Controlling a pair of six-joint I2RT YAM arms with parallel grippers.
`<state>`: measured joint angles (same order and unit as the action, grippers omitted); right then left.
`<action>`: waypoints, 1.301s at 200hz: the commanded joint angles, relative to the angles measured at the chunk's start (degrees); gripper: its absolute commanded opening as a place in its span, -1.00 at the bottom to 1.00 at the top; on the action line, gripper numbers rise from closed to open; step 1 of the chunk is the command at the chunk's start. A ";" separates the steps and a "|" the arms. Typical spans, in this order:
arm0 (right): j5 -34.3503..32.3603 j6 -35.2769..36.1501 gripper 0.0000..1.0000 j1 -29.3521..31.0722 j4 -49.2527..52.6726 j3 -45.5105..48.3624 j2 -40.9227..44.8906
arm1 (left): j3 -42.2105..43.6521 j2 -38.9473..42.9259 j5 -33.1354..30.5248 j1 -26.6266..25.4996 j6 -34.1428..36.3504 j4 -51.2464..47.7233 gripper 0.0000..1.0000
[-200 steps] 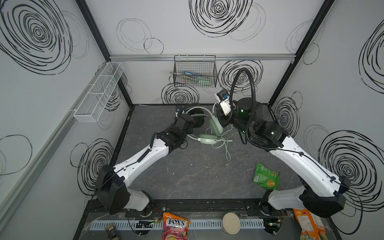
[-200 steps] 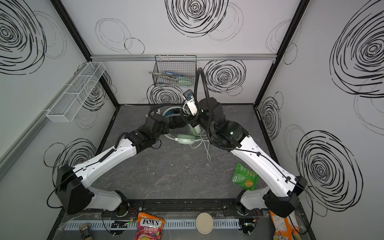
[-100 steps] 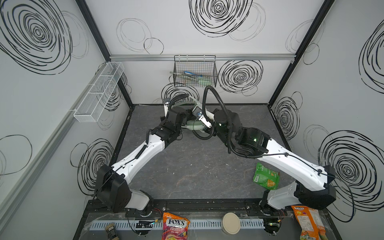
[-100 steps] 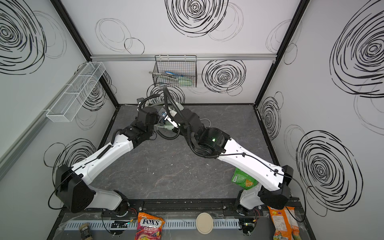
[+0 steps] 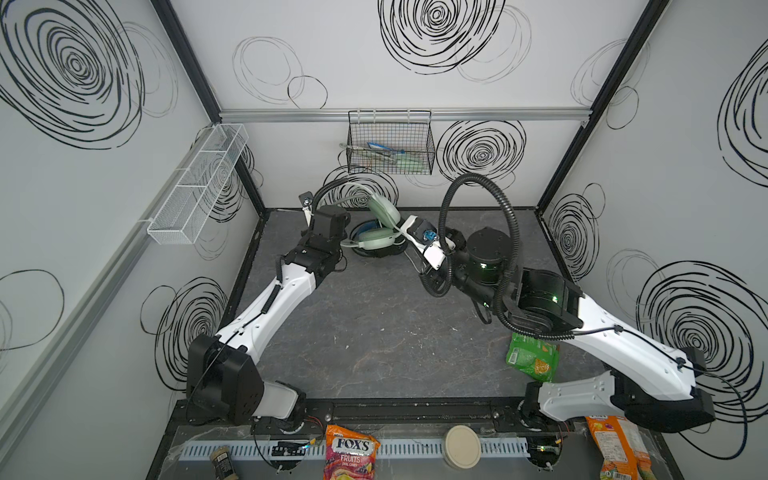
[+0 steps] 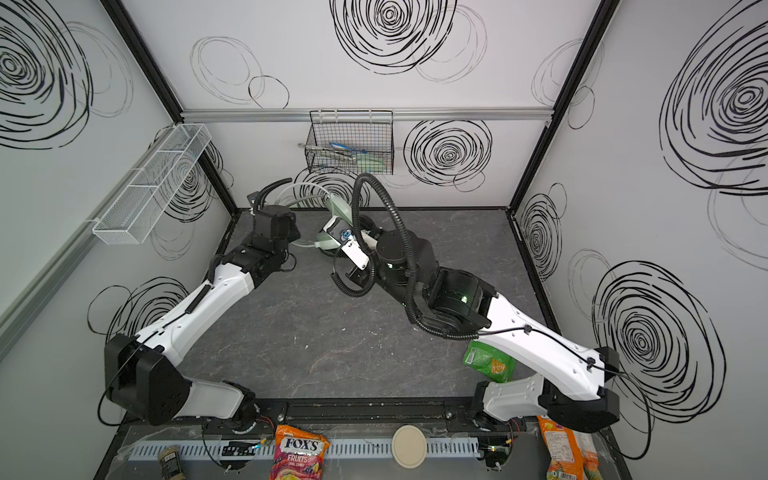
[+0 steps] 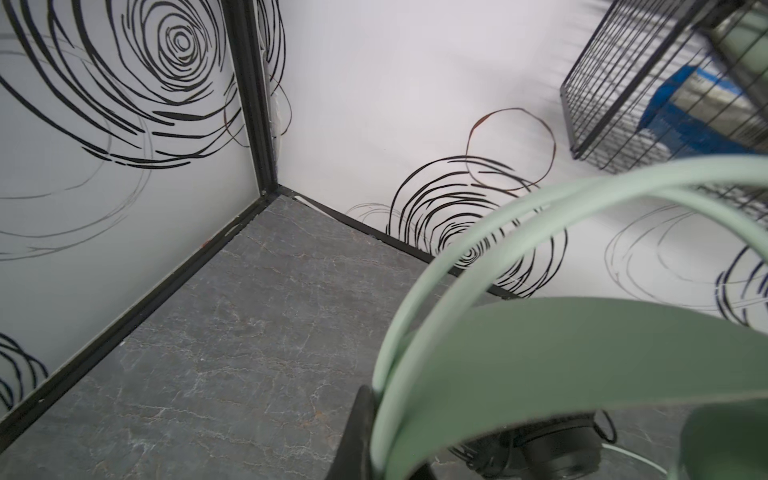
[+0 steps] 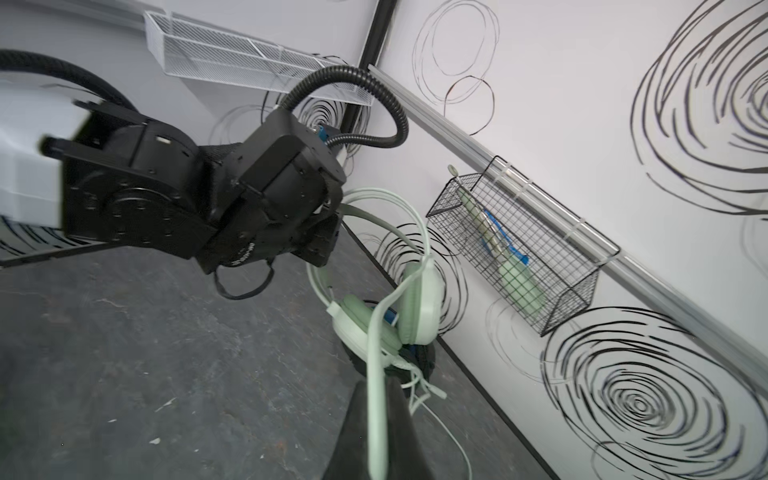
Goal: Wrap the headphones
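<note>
Grey tabletop (image 5: 374, 332), black headset (image 7: 552, 453) mostly hidden

green headset (image 8: 419, 299) beyond right gripper (image 8: 376, 440): mint, paler cups | cable (image 8: 374, 365) in its jaws: pale whitish-green | black headset (image 7: 552, 453) underneath: blue band | floor (image 5: 365, 332): grey marbled | walls (image 5: 374, 62): white, black spirals

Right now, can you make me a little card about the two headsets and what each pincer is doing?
green headset: hanging from the left pincer, above the black one
black headset: lying on the table
left pincer: shut on the green headset's band
right pincer: shut on the pale cable
cable state: loose and tangled, not yet wrapped
extras: wire basket, green bag
</note>
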<state>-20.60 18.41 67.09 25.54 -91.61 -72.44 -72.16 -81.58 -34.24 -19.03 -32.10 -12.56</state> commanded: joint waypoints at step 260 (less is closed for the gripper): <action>-20.70 -4.35 -1.00 -3.07 -0.11 11.00 10.12 | -7.76 11.89 35.44 13.36 -16.35 4.78 -1.00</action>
<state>-34.37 9.78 65.23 26.61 -78.70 -64.40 -79.70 -72.14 -2.76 -7.73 -51.03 -6.37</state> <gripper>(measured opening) 0.060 0.081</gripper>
